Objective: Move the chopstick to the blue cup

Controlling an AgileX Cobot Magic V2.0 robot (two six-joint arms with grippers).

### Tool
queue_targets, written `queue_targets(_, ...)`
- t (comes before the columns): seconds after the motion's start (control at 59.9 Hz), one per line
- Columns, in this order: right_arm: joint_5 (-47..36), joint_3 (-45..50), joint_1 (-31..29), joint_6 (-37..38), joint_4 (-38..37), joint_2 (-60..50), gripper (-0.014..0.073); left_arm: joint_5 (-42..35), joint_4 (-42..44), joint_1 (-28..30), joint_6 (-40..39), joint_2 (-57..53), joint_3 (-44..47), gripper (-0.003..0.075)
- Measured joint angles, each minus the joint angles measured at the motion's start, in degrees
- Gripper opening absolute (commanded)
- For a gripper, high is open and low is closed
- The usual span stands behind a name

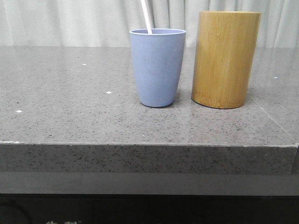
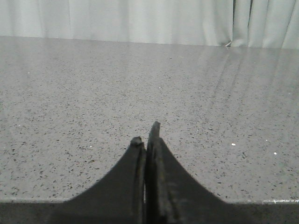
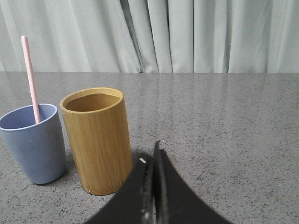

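The blue cup [image 1: 157, 66] stands on the grey stone table, just left of a bamboo cylinder [image 1: 225, 58]. A pale pink chopstick [image 1: 146, 16] stands inside the cup, leaning against its rim. The right wrist view shows the cup [image 3: 32, 142] with the chopstick [image 3: 30, 74] in it, beside the bamboo cylinder [image 3: 97, 137], whose inside looks empty. My right gripper [image 3: 152, 156] is shut and empty, low over the table near the cylinder. My left gripper [image 2: 145, 133] is shut and empty over bare table. Neither gripper shows in the front view.
The table's front edge [image 1: 149, 144] runs across the front view. Pale curtains [image 3: 187, 32] hang behind the table. Small white specks [image 1: 108, 92] lie on the tabletop to the left of the cup.
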Motion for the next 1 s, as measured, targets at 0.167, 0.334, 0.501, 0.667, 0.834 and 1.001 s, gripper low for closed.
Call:
queue_targets(0.167,0.0,0.0,0.0,0.0,0.0,0.0,-0.0069,0.0,0.0,0.0,0.0,0.0,0.0,-0.0019)
queue_targets(0.334,-1.6,1.1,-0.1,0.0,-1.2,-0.1,-0.0069,0.0,0.0,0.0,0.0,0.0,0.0,-0.0019)
queue_targets(0.501,-6.8,8.0,-3.9,0.9,-2.8,-2.6,-0.0069,0.0,0.0,0.0,0.0,0.0,0.0,-0.0019)
queue_targets(0.667,-7.7,16.0,-9.2,2.8,-3.0,-7.6,-0.0069,0.0,-0.1,0.0,0.0,0.0,0.0,-0.0019)
queue_targets(0.834,-3.8,17.7,-12.5,3.0,-3.6,-11.9,-0.0069,0.0,-0.1,0.0,0.0,0.0,0.0,-0.0019)
queue_targets(1.001,1.8,17.7,-13.0,3.0,-4.0,-12.3,-0.0069,0.0,-0.1,0.0,0.0,0.0,0.0,-0.0019)
